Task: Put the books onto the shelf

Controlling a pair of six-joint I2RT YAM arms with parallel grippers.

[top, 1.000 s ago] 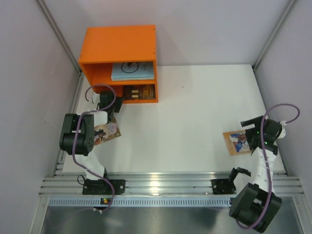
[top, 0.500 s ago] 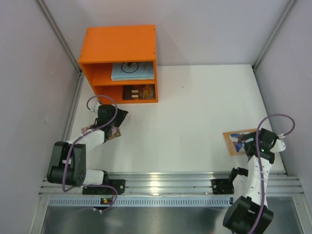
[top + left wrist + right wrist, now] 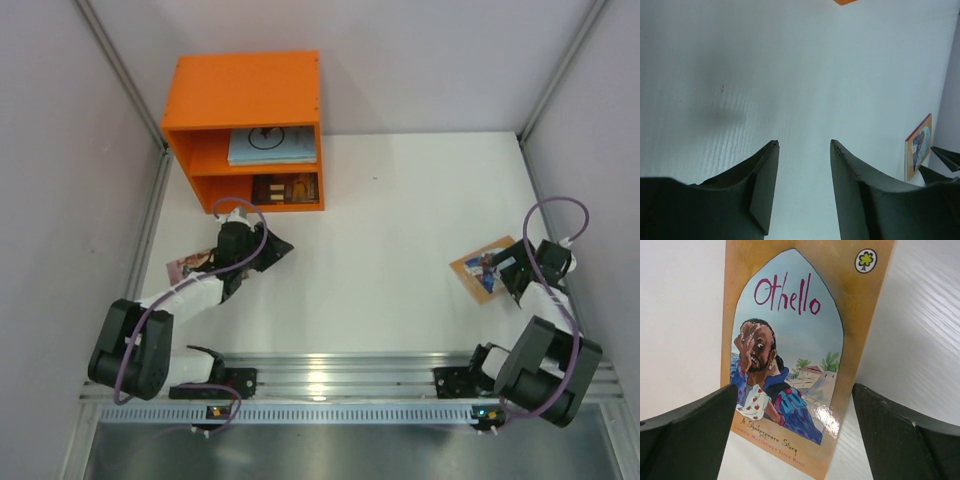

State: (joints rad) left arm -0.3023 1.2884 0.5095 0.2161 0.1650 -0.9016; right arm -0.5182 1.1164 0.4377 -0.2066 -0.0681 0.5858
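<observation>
Top external view: shelf (image 3: 245, 90) holds pale blue book (image 3: 270, 146) above brown book (image 3: 285, 189). Left end effector (image 3: 281, 249) gapes empty near the pinkish book (image 3: 188, 266); right end effector (image 3: 503, 272), spread wide, faces the Othello book (image 3: 476, 275) on the tabletop (image 3: 400, 220).

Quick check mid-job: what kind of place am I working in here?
Probably a lab robot test cell: pale panel walls on metal posts, an aluminium mounting rail along the near edge, and a white table staged with an orange shelf.

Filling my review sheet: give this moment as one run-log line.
left gripper open, empty | right gripper open over orange book | pinkish book on table | shelf holds blue book, brown book
</observation>
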